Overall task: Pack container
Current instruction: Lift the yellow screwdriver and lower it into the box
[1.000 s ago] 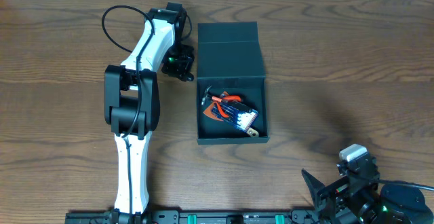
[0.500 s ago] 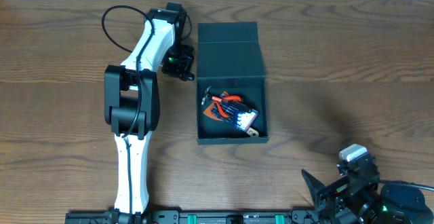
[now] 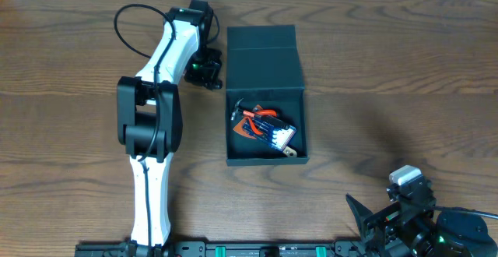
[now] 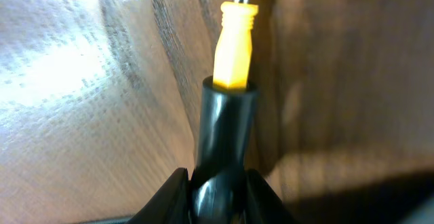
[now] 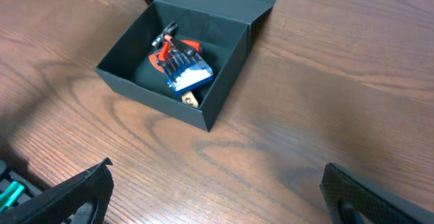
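Observation:
The dark teal-black container sits mid-table with its flap lid folded open toward the back. It also shows in the right wrist view. Inside lie red-handled pliers and a small blue flat pack. My left gripper is low at the table just left of the lid. In the left wrist view it is shut on a screwdriver with a black and yellow handle. My right gripper is open and empty near the front right edge.
The left arm stretches from the front edge to the back, left of the container. The right arm's base sits at the front right corner. Bare wooden table surrounds the container.
The left arm has shifted very slightly to the left and back. The container, its contents and the right arm have not moved.

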Controlling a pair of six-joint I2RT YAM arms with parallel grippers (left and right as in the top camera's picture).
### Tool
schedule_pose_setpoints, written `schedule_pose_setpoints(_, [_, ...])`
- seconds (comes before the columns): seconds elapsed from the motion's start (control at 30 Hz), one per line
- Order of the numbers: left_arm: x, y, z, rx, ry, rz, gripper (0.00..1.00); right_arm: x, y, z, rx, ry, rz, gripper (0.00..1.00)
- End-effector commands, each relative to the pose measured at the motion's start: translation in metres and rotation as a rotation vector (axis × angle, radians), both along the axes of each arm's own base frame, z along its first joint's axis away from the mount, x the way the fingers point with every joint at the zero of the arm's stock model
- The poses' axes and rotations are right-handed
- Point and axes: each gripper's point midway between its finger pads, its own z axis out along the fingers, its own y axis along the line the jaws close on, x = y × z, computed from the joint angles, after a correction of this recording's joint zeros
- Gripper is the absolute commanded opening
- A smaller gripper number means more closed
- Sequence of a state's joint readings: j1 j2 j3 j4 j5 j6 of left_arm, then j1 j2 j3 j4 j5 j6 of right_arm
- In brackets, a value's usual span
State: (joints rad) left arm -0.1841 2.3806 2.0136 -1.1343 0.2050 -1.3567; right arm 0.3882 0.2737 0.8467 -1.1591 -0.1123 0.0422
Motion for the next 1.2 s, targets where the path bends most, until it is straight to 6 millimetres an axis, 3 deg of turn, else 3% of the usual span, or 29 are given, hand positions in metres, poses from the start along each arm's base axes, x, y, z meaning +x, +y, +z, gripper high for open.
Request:
schedule_pose_setpoints(0.0, [0.009, 0.009, 0.051, 0.035, -0.115, 0.000, 0.23, 0.000, -0.001, 0.000, 0.011, 0.003, -0.015, 0.99])
schedule_pose_setpoints(0.23, [-0.005, 0.019, 0.112, 0.087, -0.203, -0.002, 0.23, 0.000, -0.001, 0.000, 0.011, 0.003, -0.015, 0.99])
schedule_pose_setpoints(0.4, [-0.018, 0.016, 0.144, 0.127, -0.255, -0.025, 0.23, 0.000, -0.001, 0.000, 0.011, 0.003, -0.015, 0.99])
schedule_pose_setpoints(0.8, [-0.033, -0.011, 0.177, 0.108, -0.327, -0.089, 0.19, 0.000, -0.001, 0.000, 0.011, 0.003, -0.015, 0.99])
schedule_pose_setpoints(1.17, [-0.062, -0.061, 0.213, 0.070, -0.419, -0.217, 0.19, 0.000, -0.001, 0.000, 0.011, 0.003, -0.015, 0.99])
